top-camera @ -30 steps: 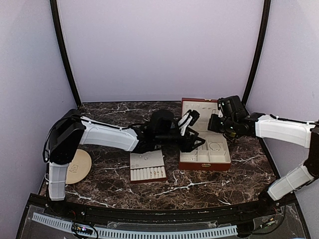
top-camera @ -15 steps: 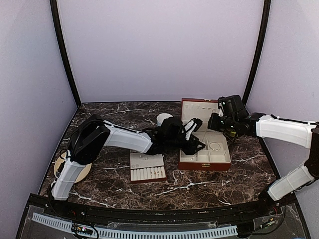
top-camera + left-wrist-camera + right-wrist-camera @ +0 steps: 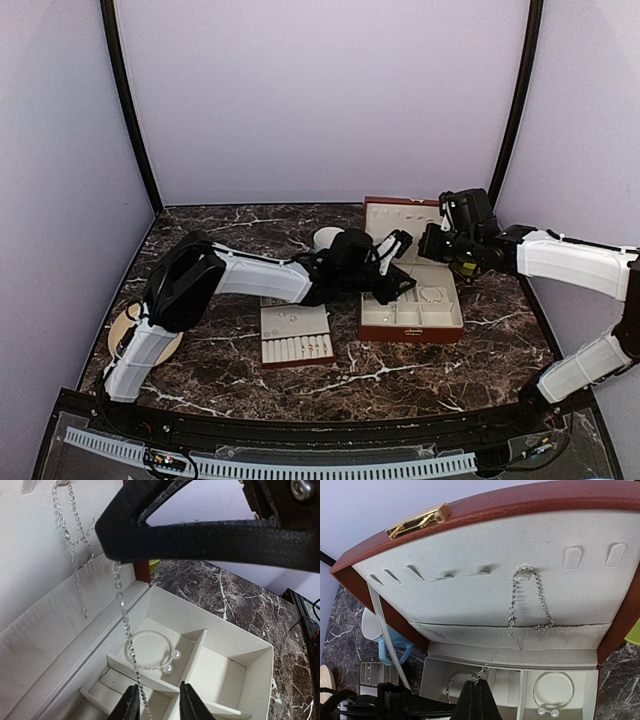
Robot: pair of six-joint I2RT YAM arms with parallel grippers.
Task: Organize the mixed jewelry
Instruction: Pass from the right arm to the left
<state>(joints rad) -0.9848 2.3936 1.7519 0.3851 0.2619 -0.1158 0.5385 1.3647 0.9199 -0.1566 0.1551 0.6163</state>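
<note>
At the open red-brown box [image 3: 410, 330] on the right half of the marble table [image 3: 240, 225], both arms meet over the cream compartments. A fine chain [image 3: 538, 596] hangs from a hook slot in the upright lid lining [image 3: 445, 600]. One strand droops in a loop against the lining, and the other runs down and forward to the right gripper [image 3: 476, 687]. That gripper's fingers are pressed fully together, with the chain pinched at their tip. The left gripper [image 3: 159, 705] reaches in from the box's left side with its jaws only partly apart. The taut chain passes down through the gap close to one finger, with no clamping visible. A pearl-ended bangle [image 3: 553, 694] lies flat in one rear compartment. A second bangle [image 3: 456, 682] lies in a neighbouring compartment, partly hidden behind the right gripper's fingers. The slotted tray [image 3: 295, 336] sits just beside the box, on its left, holding a few pieces too small to identify.
</note>
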